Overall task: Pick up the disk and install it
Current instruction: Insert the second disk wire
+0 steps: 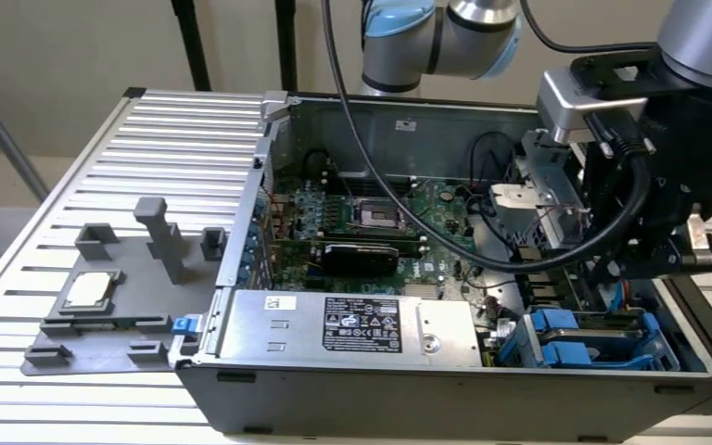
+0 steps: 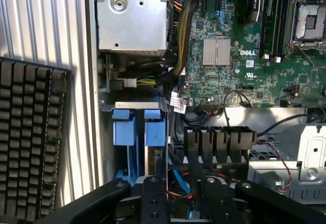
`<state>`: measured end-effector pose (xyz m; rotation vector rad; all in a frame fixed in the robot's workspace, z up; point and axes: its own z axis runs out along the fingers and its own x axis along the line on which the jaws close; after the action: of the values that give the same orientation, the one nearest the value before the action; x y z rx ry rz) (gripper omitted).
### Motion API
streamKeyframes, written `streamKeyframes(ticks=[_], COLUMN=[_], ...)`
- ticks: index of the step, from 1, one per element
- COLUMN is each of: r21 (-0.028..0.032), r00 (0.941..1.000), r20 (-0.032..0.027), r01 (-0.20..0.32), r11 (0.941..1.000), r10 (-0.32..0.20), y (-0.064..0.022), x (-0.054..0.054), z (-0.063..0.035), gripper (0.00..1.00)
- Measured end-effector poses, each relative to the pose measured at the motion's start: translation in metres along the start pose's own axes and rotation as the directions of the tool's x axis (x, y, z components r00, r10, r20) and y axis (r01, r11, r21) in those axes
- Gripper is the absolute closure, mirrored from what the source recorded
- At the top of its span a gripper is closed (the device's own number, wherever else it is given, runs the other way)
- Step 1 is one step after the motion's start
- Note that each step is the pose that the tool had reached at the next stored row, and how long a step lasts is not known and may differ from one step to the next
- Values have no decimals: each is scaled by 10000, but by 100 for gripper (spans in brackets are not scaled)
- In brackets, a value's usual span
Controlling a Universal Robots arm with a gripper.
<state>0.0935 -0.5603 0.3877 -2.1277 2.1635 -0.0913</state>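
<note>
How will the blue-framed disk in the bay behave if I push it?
The disk looks like a flat metal slab, so it probably won't flex. Its blue plastic frame looks smooth, possibly slippery. Held between the bay walls, it should slide rather than tip.

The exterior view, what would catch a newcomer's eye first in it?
The open computer case with its green motherboard fills the middle. The black gripper hangs over the case's end on the exterior view's right, above the bright blue drive carriers in the bay. On the ribbed table at the exterior view's left sits a grey fixture holding a small square silver chip.
</note>
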Motion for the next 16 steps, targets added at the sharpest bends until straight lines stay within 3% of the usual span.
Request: streamKeyframes(ticks=[1, 2, 7, 12, 16], r21=[0, 0, 0, -2, -16], r00=[10000, 10000, 10000, 10000, 10000], r20=[0, -2, -1, -2, -63], r01=[-1, -1, -8, -25, -29], r11=[10000, 10000, 10000, 10000, 10000], r10=[1, 1, 8, 25, 29], y=[-8, -17, -66, -179, -260], x=[-10, -22, -78, -122, -153], z=[-11, -23, -59, -46, -33], gripper=[67, 61, 61, 61, 61])
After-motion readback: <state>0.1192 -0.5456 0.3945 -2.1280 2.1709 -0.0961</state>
